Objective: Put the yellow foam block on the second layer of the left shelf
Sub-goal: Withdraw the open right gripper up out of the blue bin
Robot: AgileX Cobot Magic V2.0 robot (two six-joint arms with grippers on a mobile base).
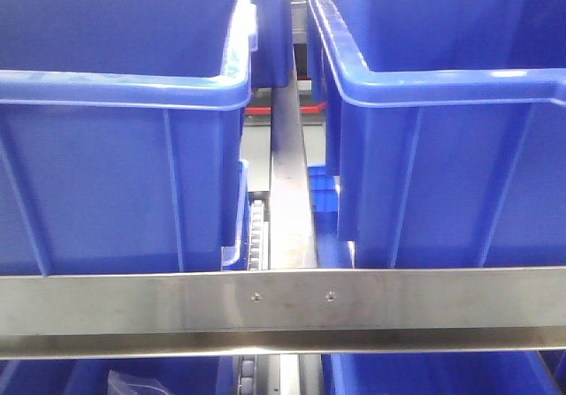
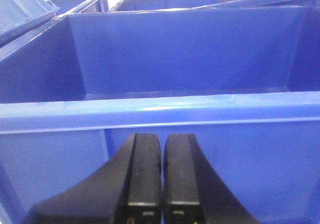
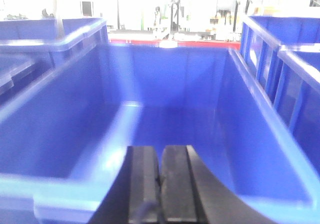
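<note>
Although the task calls for a yellow foam block to go on the second layer of the left shelf, no such block shows in any of the three views, so where it lies cannot be told. Seen from the front, two large blue bins sit on a shelf level behind a steel crossbar (image 1: 283,311): the left bin (image 1: 115,174) and the right bin (image 1: 451,165), parted by a steel upright (image 1: 290,183), with more blue bins visible on the level below. Facing the outer wall of a blue bin (image 2: 165,68) from just below its rim, the left gripper (image 2: 161,179) has its black fingers pressed together with nothing between them. Over the near rim of another blue bin (image 3: 170,134), whose visible floor is bare, the right gripper (image 3: 160,184) is likewise clenched and carries nothing. By this showing the task appears hardly begun: neither gripper has the block, and finding it, grasping it and carrying it to the left shelf all seem left to do.
</note>
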